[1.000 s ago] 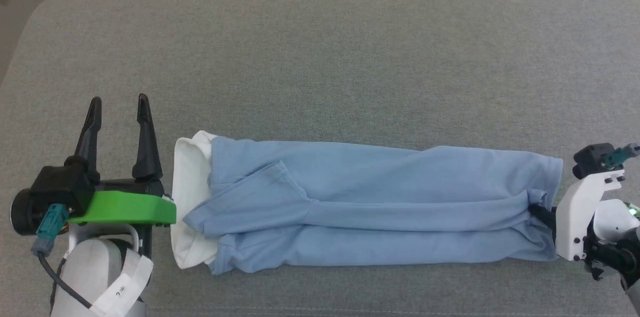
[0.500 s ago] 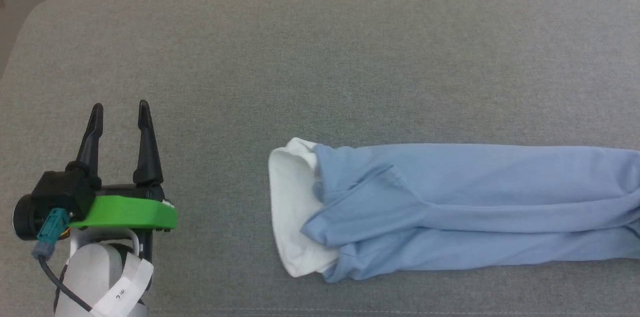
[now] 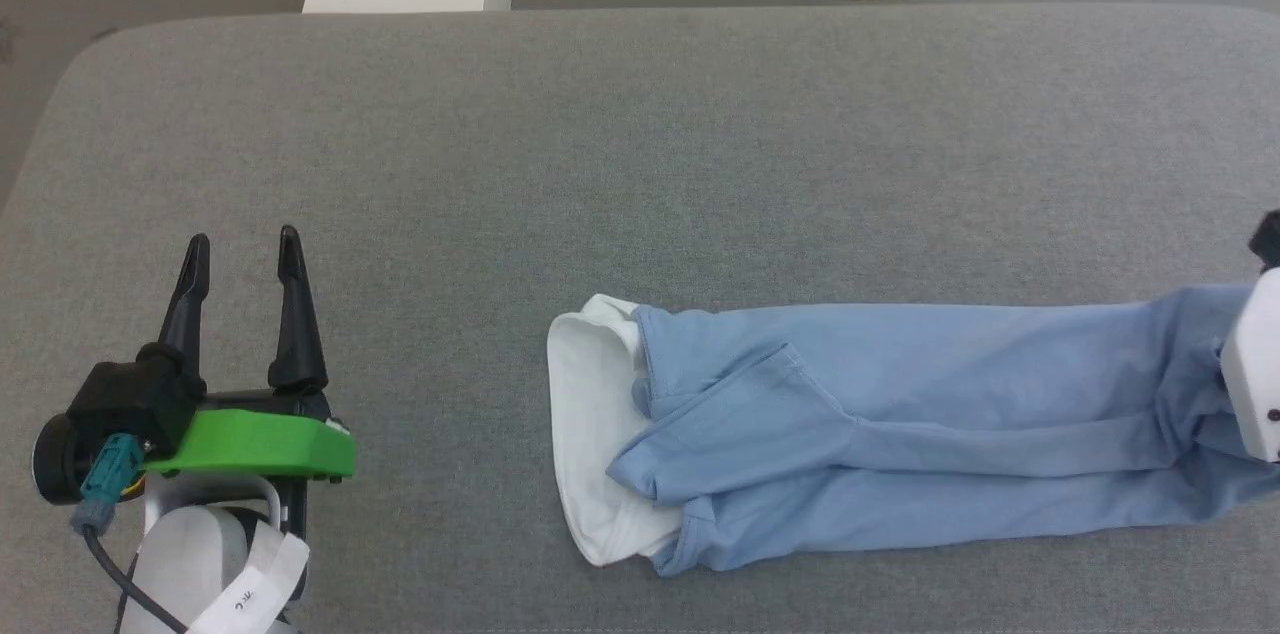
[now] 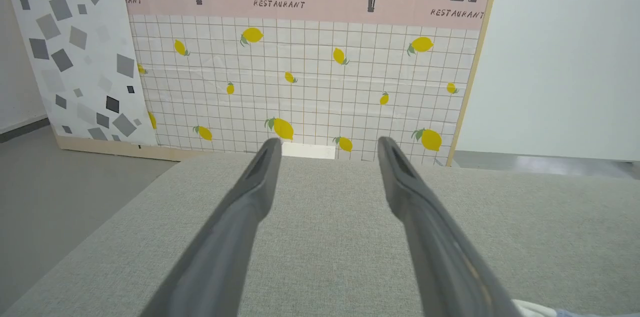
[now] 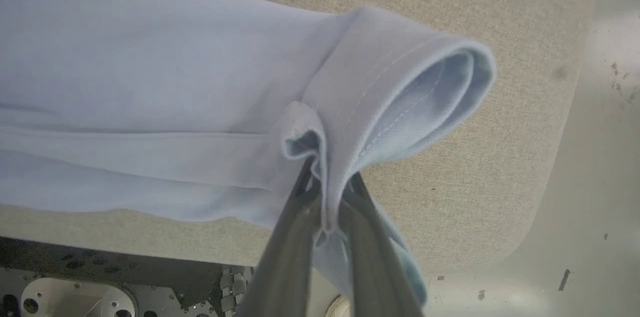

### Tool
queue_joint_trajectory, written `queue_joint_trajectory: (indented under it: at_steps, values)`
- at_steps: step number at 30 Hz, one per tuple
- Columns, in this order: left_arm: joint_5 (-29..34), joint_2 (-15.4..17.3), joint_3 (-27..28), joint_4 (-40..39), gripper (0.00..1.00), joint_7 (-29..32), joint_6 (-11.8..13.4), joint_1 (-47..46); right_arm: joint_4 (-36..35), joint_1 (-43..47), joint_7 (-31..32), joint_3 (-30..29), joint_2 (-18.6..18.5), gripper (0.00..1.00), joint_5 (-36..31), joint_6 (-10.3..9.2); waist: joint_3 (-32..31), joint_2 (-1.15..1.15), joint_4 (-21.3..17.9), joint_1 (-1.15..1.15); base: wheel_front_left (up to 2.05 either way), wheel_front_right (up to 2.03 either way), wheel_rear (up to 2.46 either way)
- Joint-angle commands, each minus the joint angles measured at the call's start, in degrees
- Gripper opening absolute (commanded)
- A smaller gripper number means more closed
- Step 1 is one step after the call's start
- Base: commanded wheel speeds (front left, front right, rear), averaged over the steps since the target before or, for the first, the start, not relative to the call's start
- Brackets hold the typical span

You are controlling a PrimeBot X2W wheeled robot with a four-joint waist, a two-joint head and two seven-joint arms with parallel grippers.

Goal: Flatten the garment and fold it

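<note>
Garment [image 3: 900,434], a narrow band of soft light blue knit with a white collar [image 3: 590,434], has slid to the robot's right across the grey felt-like table [image 3: 640,164], leaving the left gripper [image 3: 240,259], its 2 fingers apart, well behind; the right gripper [image 5: 327,177] stays clamped on the stitched hem [image 5: 400,87], likely positioning it for folding
</note>
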Motion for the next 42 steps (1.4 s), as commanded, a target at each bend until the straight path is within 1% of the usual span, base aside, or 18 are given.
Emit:
queue_joint_trajectory:
  at_steps: [1, 4, 8, 12, 15, 19, 22, 28, 34, 39, 41, 42]
  values:
    - [0.4, -0.3, 0.2, 0.1, 1.0, -0.3, -0.3, 0.6, -3.6, 1.0, 2.6, 0.8, -0.6, 0.0, 1.4, -0.11, -0.6, 0.0, -0.1, -0.01, 0.0, 0.0, 0.0]
    - [0.5, -0.6, 0.3, 0.1, 1.0, -0.3, -0.5, 0.6, -11.5, 2.0, 8.1, 2.4, -0.3, 0.0, 4.3, -0.11, -1.0, 0.0, 0.1, -0.01, 0.0, 0.0, 0.0]
    - [0.5, -0.9, 0.6, -0.2, 1.0, -0.3, -0.7, 0.7, -18.6, 2.3, 11.3, 4.9, 2.7, 0.0, 6.7, -0.11, -1.0, 0.0, 0.6, -0.01, 0.0, 0.0, 0.0]
    - [0.5, -1.2, 0.9, -0.4, 1.0, -0.3, -0.9, 0.9, -21.1, 1.3, 11.6, 9.0, 7.0, 0.0, 8.1, -0.11, -0.6, 0.0, 1.3, -0.01, 0.0, 0.0, 0.0]
    - [0.6, -1.3, 1.1, -0.5, 1.0, -0.3, -1.1, 1.1, -20.9, -0.4, 10.1, 12.6, 9.8, 0.0, 8.3, -0.11, -0.3, 0.0, 1.9, -0.01, 0.0, 0.0, 0.0]
    - [0.7, -1.4, 1.3, -0.4, 1.0, -0.3, -1.2, 1.2, -17.6, -3.4, 5.8, 16.9, 14.0, 0.0, 8.0, -0.11, 0.2, 0.0, 2.7, -0.01, 0.0, 0.0, 0.0]
    - [0.7, -1.6, 1.1, -0.2, 1.0, -0.3, -1.3, 1.0, -13.6, -5.6, 2.5, 19.7, 17.4, 0.0, 7.8, -0.11, 0.5, 0.0, 3.5, -0.01, 0.0, 0.0, 0.0]
    - [0.6, -2.0, 1.1, 0.0, 1.0, -0.3, -1.5, 0.8, -5.4, -9.1, -3.4, 24.9, 22.9, 0.0, 7.3, -0.11, 1.2, 0.0, 4.6, -0.01, 0.0, 0.0, 0.0]
    - [0.6, -2.4, 1.1, 0.0, 1.0, -0.3, -1.6, 0.3, 3.8, -11.7, -8.3, 28.6, 26.5, 0.0, 5.8, -0.11, 2.4, 0.0, 5.4, -0.01, 0.0, 0.0, 0.0]
    - [0.7, -2.6, 1.3, 0.1, 1.0, -0.3, -1.7, 0.1, 11.6, -13.2, -12.1, 30.2, 28.7, 0.0, 4.8, -0.11, 2.9, 0.0, 5.5, -0.01, 0.0, 0.0, 0.0]
    - [0.8, -2.6, 1.3, 0.3, 1.0, -0.3, -1.7, 0.1, 13.6, -13.7, -13.3, 30.4, 29.4, 0.0, 5.0, -0.11, 2.8, 0.0, 5.4, -0.01, 0.0, 0.0, 0.0]
    - [0.9, -2.7, 1.3, 0.4, 1.0, -0.3, -1.8, 0.2, 14.3, -14.1, -14.3, 30.7, 29.8, 0.42, 5.2, -0.11, 2.8, 0.0, 5.3, -0.01, 0.0, 0.0, 0.0]
